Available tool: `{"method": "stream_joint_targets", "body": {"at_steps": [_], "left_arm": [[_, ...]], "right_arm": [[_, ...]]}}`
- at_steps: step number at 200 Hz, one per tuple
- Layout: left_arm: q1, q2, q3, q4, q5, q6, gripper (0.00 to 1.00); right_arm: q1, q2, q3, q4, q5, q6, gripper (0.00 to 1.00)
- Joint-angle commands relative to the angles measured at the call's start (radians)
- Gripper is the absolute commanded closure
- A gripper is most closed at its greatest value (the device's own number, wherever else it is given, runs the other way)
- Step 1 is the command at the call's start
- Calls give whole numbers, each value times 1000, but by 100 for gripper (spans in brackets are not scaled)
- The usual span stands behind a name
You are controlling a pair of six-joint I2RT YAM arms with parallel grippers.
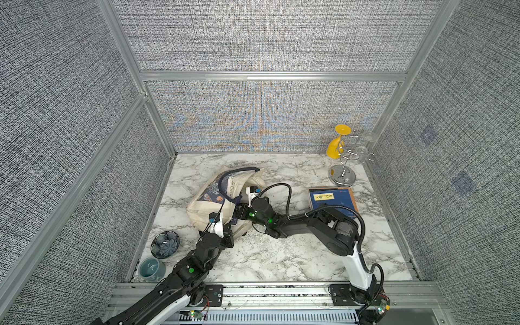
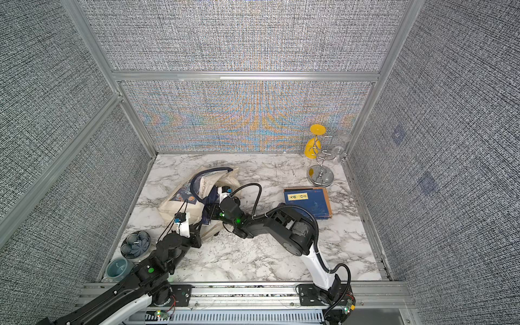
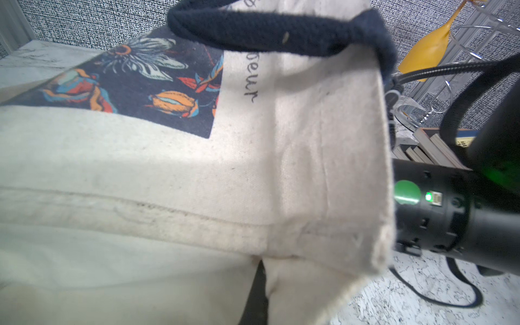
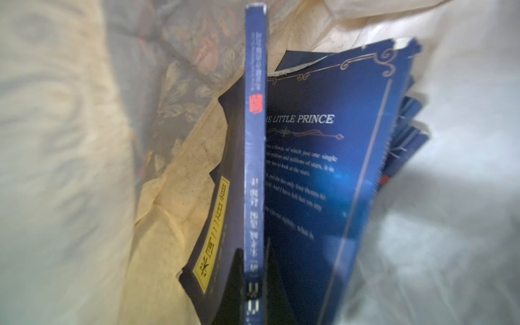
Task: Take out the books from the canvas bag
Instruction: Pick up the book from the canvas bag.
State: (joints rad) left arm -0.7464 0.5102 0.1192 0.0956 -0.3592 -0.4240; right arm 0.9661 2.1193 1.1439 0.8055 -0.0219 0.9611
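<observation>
The cream canvas bag (image 1: 208,197) (image 2: 180,197) lies on the marble table, its mouth facing right. My left gripper (image 1: 232,226) (image 3: 261,281) is shut on the bag's near canvas edge (image 3: 309,225) and holds the mouth up. My right gripper (image 1: 239,211) (image 4: 254,287) reaches into the mouth and is shut on the spine of an upright navy book (image 4: 254,140). Beside it inside the bag are a book with a yellow label (image 4: 213,239) and a blue "Little Prince" cover (image 4: 323,168). Other books (image 1: 333,201) (image 2: 308,201) lie stacked on the table to the right.
A chrome glass rack (image 1: 342,171) with a yellow glass stands at the back right corner. A patterned blue bowl (image 1: 165,244) and a teal cup (image 1: 150,269) sit at the front left. Fabric walls enclose the table on three sides.
</observation>
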Motion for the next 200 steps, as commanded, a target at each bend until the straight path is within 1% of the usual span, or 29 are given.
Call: {"method": "stream_joint_targets", "body": {"at_steps": [1,34,73,112,133,151,171,190,200], "left_arm": [[-1,-1,7,33,-30,-16,100],[-1,29,7,23,-86,-31,100],[1,91,61,21,-85,-42,100],[2,114,80,24,-95,-52,100],[2,121,91,22,-75,-64,100],[2,123,94,8,-72,-61,100],[2,119,84,1,-75,-52,100],[2,115,69,14,-66,-55,100],[2,113,71,12,-53,-55,100]], "right_arm": [[-1,-53,-48,56,41,-46,100],[-5,-123,-135,94,76,-53,100],[-10,-222,-257,130,136,-56,100],[-24,-381,-394,134,218,-80,100],[-36,-486,-478,123,271,-82,100],[-40,-606,-551,68,352,-94,100],[-46,-756,-616,-37,455,-114,100],[-48,-914,-650,-189,555,-115,100],[-49,-1005,-664,-306,612,-100,100]]}}
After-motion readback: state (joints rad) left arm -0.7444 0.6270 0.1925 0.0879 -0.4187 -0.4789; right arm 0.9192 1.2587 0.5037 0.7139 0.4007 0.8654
